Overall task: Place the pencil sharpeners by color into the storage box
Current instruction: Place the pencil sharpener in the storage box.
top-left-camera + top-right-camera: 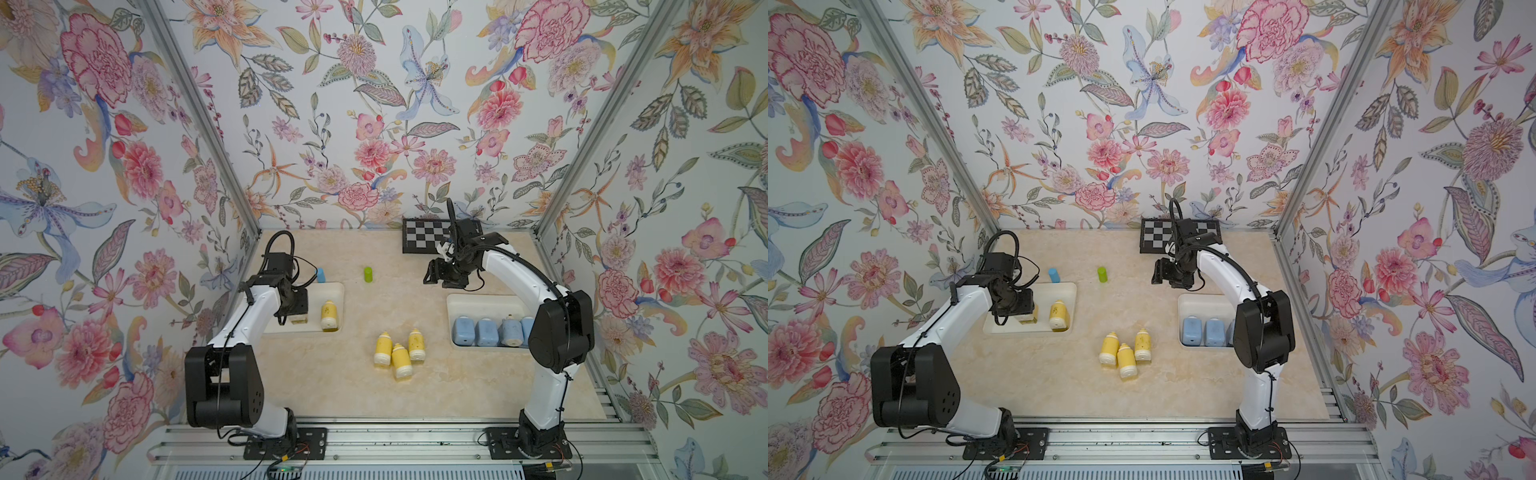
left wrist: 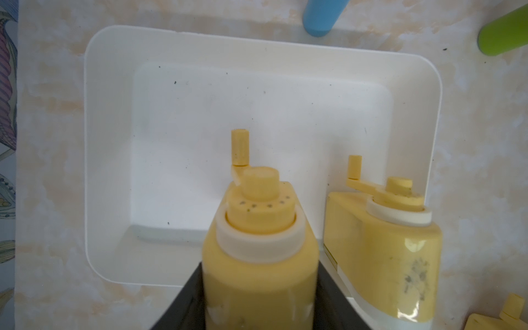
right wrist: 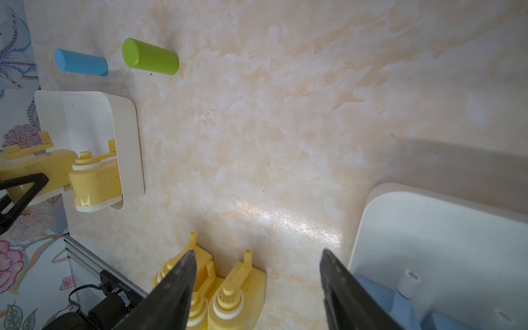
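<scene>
My left gripper [image 2: 260,277] is shut on a yellow pencil sharpener [image 2: 257,251] and holds it over the left white storage box [image 1: 334,289]. It is right beside another yellow sharpener [image 2: 383,251] that lies in that box. Three yellow sharpeners [image 1: 399,353] lie together on the table's middle. Several light blue sharpeners [image 1: 486,331] stand in a row in the right white storage box [image 1: 478,298], partly hidden by the right arm. My right gripper [image 3: 257,254] hangs open and empty above the table, between the two boxes and farther back.
A small blue cylinder [image 1: 320,274] stands just behind the left box. A green cylinder [image 1: 368,274] stands at the middle back. A checkerboard [image 1: 424,241] lies at the back wall, behind the right arm. Patterned walls close in both sides.
</scene>
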You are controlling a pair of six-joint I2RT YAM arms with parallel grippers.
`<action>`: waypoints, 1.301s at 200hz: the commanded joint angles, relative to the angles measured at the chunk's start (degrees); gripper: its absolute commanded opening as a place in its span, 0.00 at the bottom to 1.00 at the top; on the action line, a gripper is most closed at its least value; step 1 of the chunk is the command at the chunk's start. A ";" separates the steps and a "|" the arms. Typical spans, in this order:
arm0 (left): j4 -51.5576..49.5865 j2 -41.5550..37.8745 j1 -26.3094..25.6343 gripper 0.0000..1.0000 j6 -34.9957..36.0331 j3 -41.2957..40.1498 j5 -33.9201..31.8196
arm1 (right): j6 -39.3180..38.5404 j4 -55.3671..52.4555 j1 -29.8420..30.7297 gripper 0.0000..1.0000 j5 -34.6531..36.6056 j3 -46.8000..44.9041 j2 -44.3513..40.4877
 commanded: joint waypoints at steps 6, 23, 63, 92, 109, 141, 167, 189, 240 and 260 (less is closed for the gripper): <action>1.88 -1.61 -0.24 0.45 -1.19 -1.54 1.85 | -0.11 -0.45 0.40 0.70 -0.67 0.35 0.18; 2.05 -1.47 -0.85 0.45 -1.44 -1.94 2.21 | -0.14 -0.48 0.41 0.70 -0.84 0.42 0.18; 2.58 -0.68 -2.17 0.45 -1.90 -1.84 2.04 | -0.15 -0.47 0.46 0.70 -1.11 0.36 0.25; 2.96 0.34 -2.70 0.45 -2.06 -1.45 2.13 | -0.28 -0.48 0.61 0.70 -1.10 0.22 0.46; 3.04 1.24 -3.10 0.45 -2.20 -0.89 2.21 | -0.15 -0.41 0.57 0.70 -0.98 0.08 0.44; 3.11 2.79 -4.30 0.45 -2.33 -0.03 2.35 | -0.26 -0.47 0.68 0.70 -0.84 -0.16 0.44; 3.26 3.50 -5.12 0.45 -2.64 -0.29 2.26 | -0.37 -0.47 0.62 0.70 -0.75 -0.43 0.31; 3.51 3.50 -5.74 0.45 -3.03 -0.64 2.04 | -0.51 -0.47 0.67 0.70 -0.70 -0.85 0.10; 3.75 3.50 -6.02 0.45 -3.44 -1.18 1.71 | -0.66 -0.39 0.60 0.69 -0.51 -1.14 0.22; 3.83 5.48 -6.04 0.45 -3.37 -1.23 1.34 | -0.60 -0.39 0.56 0.69 -0.32 -1.14 0.29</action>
